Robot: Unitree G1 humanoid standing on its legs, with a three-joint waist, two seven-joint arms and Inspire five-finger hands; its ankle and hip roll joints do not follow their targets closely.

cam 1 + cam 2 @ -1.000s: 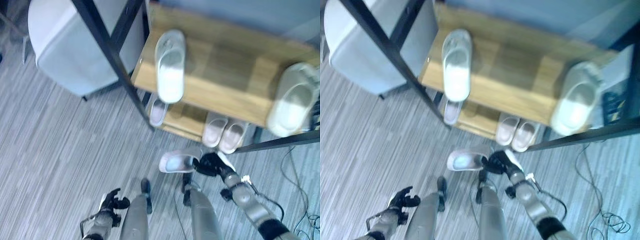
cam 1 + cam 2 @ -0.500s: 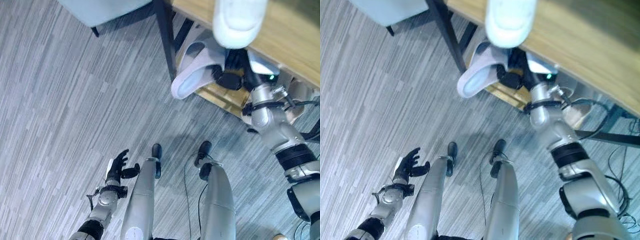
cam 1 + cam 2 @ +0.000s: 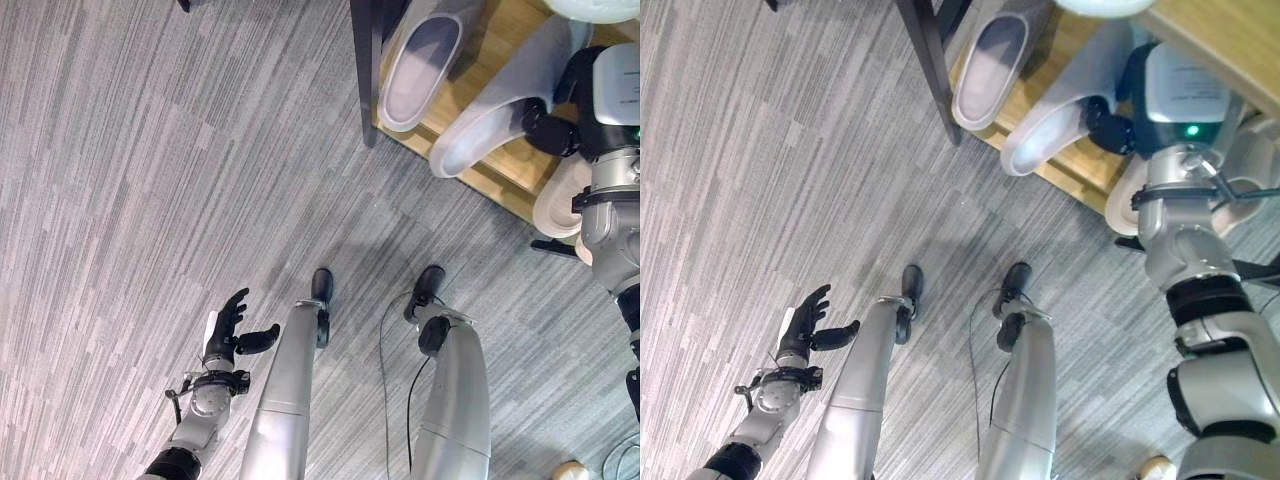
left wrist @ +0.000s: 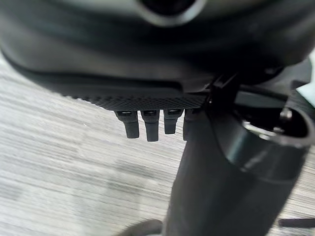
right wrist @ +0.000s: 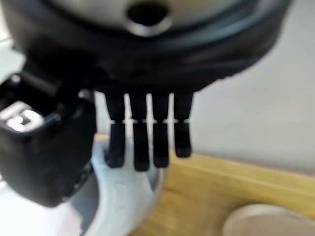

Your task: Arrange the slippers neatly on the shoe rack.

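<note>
A pale grey slipper (image 3: 488,122) hangs tilted over the front edge of the rack's lower wooden shelf (image 3: 505,165), with my right hand (image 3: 556,108) shut on its toe end. In the right wrist view the fingers (image 5: 147,142) curl over that slipper's rim (image 5: 123,196). Its match, a second grey slipper (image 3: 420,58), lies on the same shelf just to the left, next to the black rack post (image 3: 365,60). A beige slipper (image 3: 560,198) rests on the shelf under my right forearm. My left hand (image 3: 228,328) hovers open low over the floor, holding nothing.
Grey striped carpet (image 3: 150,180) covers the floor in front of the rack. The heel of a white slipper (image 3: 1102,5) sticks out over the edge of the upper shelf (image 3: 1230,50) above my right hand.
The camera has tipped down toward the floor. My right hand has carried the grey slipper rightward and in over the lower shelf, beside the other grey slipper. The left hand has moved down a little.
</note>
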